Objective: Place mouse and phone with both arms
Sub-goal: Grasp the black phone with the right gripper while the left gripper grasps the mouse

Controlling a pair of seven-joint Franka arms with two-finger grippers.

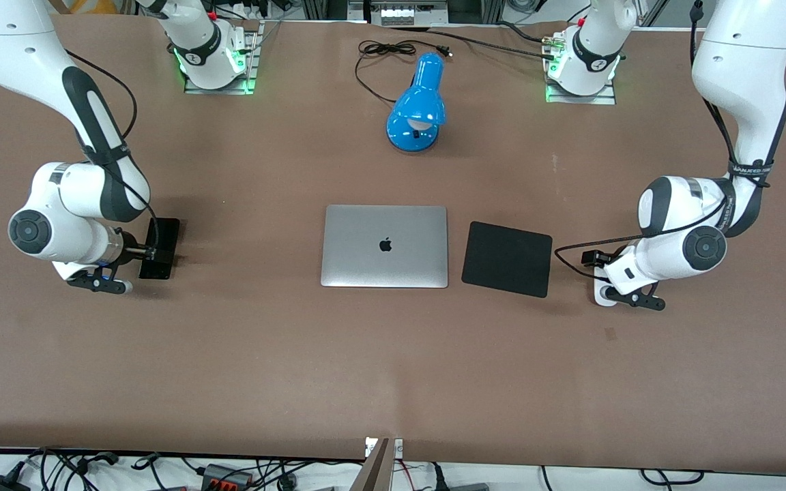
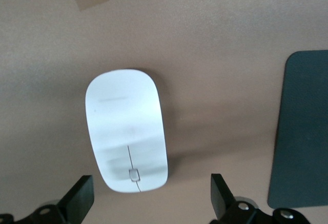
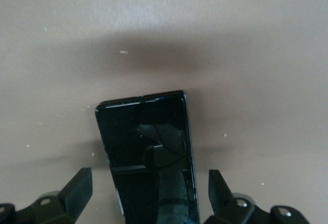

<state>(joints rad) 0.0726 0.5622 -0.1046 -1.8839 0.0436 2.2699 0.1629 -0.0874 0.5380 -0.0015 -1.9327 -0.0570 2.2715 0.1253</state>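
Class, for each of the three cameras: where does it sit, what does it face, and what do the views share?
Front view: high across the table, facing both arms' bases; shows laptop, pad, lamp.
Left wrist view: looks down between the open left tool at the mouse.
Right wrist view: looks down between the open right tool at the phone.
Shared: pad, phone.
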